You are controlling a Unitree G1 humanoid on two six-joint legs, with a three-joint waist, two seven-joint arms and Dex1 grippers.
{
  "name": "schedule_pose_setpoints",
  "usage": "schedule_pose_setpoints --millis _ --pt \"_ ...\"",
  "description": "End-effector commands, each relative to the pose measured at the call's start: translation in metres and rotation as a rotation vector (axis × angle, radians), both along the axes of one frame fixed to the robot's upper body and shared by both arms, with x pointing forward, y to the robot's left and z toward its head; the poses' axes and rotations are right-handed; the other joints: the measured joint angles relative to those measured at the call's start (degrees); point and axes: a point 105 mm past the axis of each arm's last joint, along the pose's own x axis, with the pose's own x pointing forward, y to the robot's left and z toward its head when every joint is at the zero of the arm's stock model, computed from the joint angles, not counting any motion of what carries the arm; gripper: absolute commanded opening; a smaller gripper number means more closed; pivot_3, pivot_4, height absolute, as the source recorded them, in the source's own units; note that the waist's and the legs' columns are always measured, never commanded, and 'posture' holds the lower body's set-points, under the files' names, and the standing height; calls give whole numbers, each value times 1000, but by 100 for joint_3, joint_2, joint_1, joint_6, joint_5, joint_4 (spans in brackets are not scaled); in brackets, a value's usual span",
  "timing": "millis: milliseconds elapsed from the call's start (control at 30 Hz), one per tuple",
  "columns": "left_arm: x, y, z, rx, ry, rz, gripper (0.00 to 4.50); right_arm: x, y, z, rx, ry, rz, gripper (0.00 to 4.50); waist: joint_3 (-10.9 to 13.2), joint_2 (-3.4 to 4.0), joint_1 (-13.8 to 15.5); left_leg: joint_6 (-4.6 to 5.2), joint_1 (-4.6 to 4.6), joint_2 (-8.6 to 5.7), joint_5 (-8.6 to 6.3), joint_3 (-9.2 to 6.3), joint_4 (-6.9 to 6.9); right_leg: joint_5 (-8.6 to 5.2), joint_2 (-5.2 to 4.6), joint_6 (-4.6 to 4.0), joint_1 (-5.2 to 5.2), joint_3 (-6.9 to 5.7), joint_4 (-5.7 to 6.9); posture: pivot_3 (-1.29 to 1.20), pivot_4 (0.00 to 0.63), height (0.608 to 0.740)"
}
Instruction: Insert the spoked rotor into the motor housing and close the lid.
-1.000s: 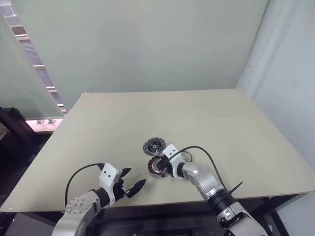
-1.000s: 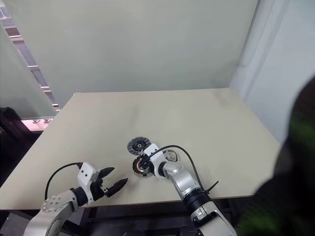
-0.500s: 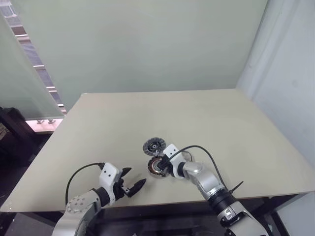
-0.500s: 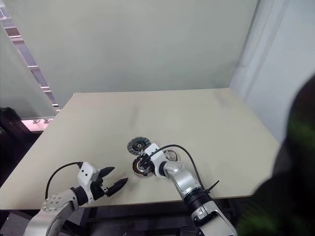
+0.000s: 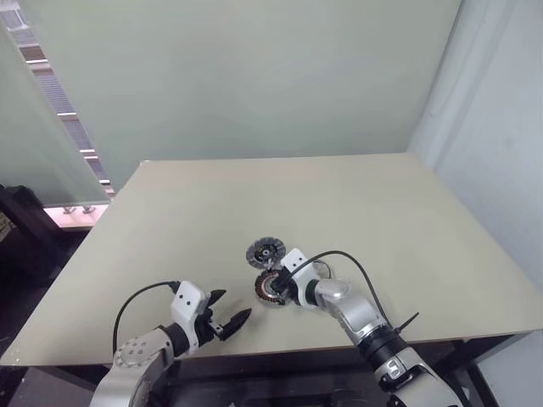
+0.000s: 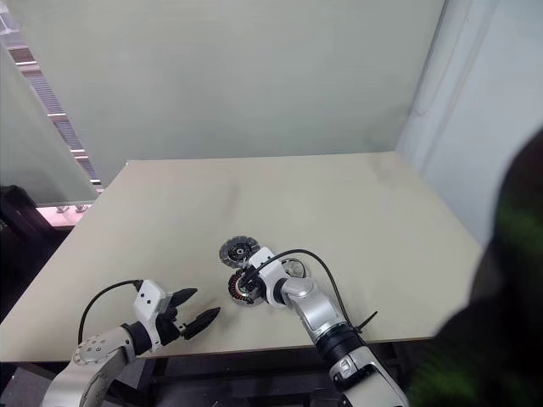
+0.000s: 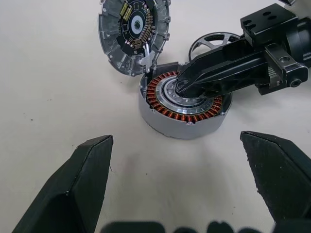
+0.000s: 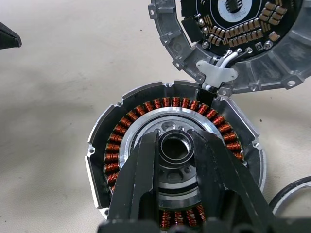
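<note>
The motor housing (image 5: 266, 288), ringed with copper windings, sits near the table's front edge. Against its far rim lies the lid (image 5: 265, 252), grey and toothed, with its circuit-board side up and short wires running to the housing. My right gripper (image 8: 175, 141) reaches over the housing and is shut on the small round hub at its centre. The spoked rotor (image 5: 321, 270) lies flat on the table just right of the housing, partly behind the right arm. My left gripper (image 5: 235, 303) hovers open and empty left of the housing, pointing at it.
The beige table (image 5: 382, 220) stretches far and wide around the parts. A black cable loops over the right wrist (image 5: 339, 259). A pale wall stands behind, and a glass panel is at the left.
</note>
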Motion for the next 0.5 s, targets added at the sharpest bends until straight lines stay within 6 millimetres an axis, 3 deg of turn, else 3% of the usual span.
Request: schedule_pose_setpoints --millis 33,367,400,500 --pt "5 -2 10 1 -51 -14 4500 1 6 7 5 -21 23 721 0 0 0 0 0 0 0 0 0 0 0 0 0 0 0 0 0 740" --pt "5 -1 9 3 -52 -12 4500 1 4 4 -18 -8 6 721 0 1 0 0 2 11 0 0 0 0 17 0 0 7 0 0 0 740" --pt "5 -1 9 4 -52 -12 4500 1 4 4 -18 -6 7 1480 1 1 0 0 2 12 0 0 0 0 19 0 0 7 0 0 0 740" --pt "4 -1 9 5 -51 -13 4500 1 5 6 -10 -5 8 2369 2 4 1 0 4 15 0 -1 0 0 21 -1 1 7 1 0 0 740"
